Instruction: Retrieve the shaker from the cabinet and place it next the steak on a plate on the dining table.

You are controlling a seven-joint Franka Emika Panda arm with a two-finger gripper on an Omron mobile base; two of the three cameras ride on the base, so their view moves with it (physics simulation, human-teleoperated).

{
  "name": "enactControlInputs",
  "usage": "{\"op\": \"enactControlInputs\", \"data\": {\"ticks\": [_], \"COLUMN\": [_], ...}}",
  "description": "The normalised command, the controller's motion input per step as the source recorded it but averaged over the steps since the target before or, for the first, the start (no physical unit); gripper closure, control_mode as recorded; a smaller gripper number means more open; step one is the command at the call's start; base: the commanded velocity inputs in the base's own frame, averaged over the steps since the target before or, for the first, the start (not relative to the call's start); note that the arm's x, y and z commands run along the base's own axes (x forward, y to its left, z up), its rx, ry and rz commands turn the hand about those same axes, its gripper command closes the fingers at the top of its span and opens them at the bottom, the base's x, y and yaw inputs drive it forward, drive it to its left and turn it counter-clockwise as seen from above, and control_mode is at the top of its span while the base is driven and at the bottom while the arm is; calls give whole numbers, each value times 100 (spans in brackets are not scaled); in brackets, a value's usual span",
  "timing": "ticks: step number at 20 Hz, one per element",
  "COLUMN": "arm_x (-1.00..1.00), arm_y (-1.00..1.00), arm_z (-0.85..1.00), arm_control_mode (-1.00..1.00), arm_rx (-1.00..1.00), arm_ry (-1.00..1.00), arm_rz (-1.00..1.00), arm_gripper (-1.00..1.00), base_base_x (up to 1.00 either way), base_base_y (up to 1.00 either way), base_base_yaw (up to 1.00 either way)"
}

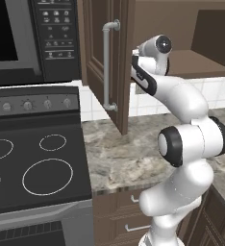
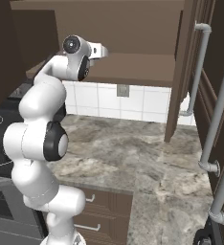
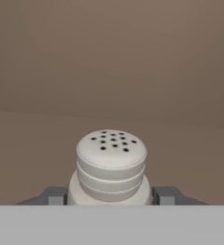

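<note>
Ceramic-looking shaker (image 3: 111,165): seeming light, rigid, smooth, likely slippery.
Hold: taking the body below the cap.
Gripper (image 3: 111,196): fingertips flanking it; pinching contact is unclear.
Shelf (image 3: 32,153): bearing it upright.

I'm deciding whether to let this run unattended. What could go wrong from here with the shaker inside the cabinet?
1. The fingers flank only the low body of the shaker, so it could tip or slip when lifted.
2. Backing out, the arm may clip the open cabinet door close beside it.
</note>
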Motion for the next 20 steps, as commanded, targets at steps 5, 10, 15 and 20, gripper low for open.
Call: {"op": "enactControlInputs", "data": {"ticks": [5,10,15,20], "arm_x": [-4,-54,-100,-100], "arm_y": [0,0,0,0], "arm_z": [-1,0,3,4], "arm_control_mode": [-100,-100,-100,-100], "arm_rx": [0,0,0,1], "arm_ry": [0,-4,-4,-5], "arm_rz": [0,0,0,0], "arm_gripper": [100,100,100,100], "base_base_x": [0,0,0,0], "base_base_y": [0,0,0,0], "base_base_yaw": [0,0,0,0]}}
